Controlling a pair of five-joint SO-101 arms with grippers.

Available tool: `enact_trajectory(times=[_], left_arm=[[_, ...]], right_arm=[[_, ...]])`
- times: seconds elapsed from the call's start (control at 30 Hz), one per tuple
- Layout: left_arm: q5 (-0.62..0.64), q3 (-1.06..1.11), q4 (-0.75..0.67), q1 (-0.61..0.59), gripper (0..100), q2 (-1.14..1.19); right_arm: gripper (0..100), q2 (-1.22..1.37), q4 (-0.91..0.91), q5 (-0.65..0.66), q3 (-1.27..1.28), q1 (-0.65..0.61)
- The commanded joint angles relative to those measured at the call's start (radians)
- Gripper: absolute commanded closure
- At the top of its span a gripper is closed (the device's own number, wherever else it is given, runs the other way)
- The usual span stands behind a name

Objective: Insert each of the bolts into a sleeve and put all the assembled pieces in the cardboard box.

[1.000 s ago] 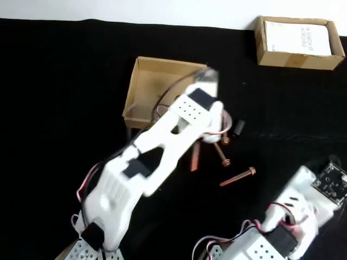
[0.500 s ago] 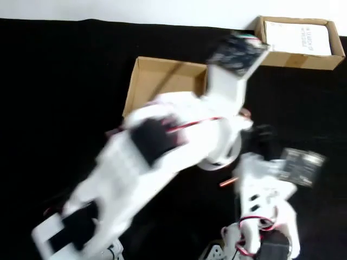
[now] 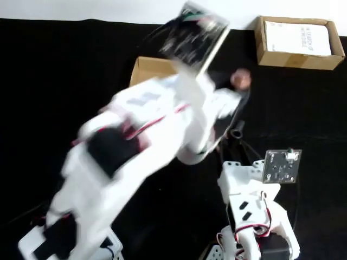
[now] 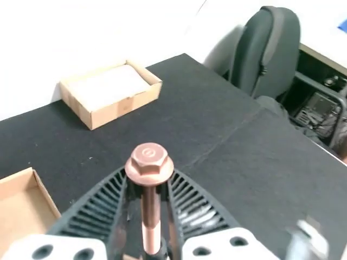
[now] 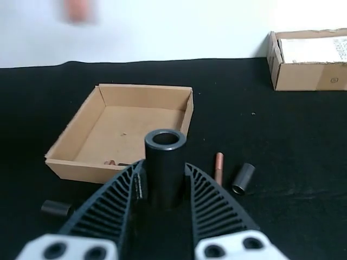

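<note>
My left gripper (image 4: 147, 180) is shut on a copper bolt (image 4: 149, 162), held raised with its hex head pointing up. From above, the bolt's head (image 3: 240, 78) shows past the raised left arm (image 3: 146, 130). My right gripper (image 5: 164, 169) is shut on an upright black sleeve (image 5: 164, 157), its open end up, in front of the open cardboard box (image 5: 81, 132). The box (image 3: 143, 70) is mostly hidden by the left arm. A small copper and dark piece (image 5: 112, 162) lies inside it. The right arm (image 3: 252, 206) stands at the near right.
On the black cloth lie a loose bolt (image 5: 218, 167) and two loose sleeves (image 5: 242, 179) (image 5: 56, 207). A second box holding white paper (image 3: 295, 40) sits at the far right corner. An office chair (image 4: 271, 49) stands beyond the table.
The left arm rose from the table beside the box to high above it, carrying the bolt. The right arm swung in from the near right corner toward the middle.
</note>
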Motion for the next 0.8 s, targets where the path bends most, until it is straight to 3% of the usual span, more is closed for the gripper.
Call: enact_trajectory(times=[0.0, 0.1, 0.5, 0.77], left_arm=[[-0.003, 0.099, -0.169, -0.005, 99, -0.007], [-0.003, 0.196, -0.23, 0.01, 99, -0.012], [0.0, 0.475, -0.249, 0.018, 99, -0.177], [0.044, 0.544, -0.419, 0.018, 99, -0.216]], right_arm=[[99.1, -0.005, 0.002, -0.006, -0.053, -0.01], [99.1, -0.005, 0.002, -0.006, -0.053, -0.008], [99.1, -0.005, -0.001, -0.006, -0.053, -0.007], [99.1, -0.005, -0.001, -0.006, -0.05, -0.007]])
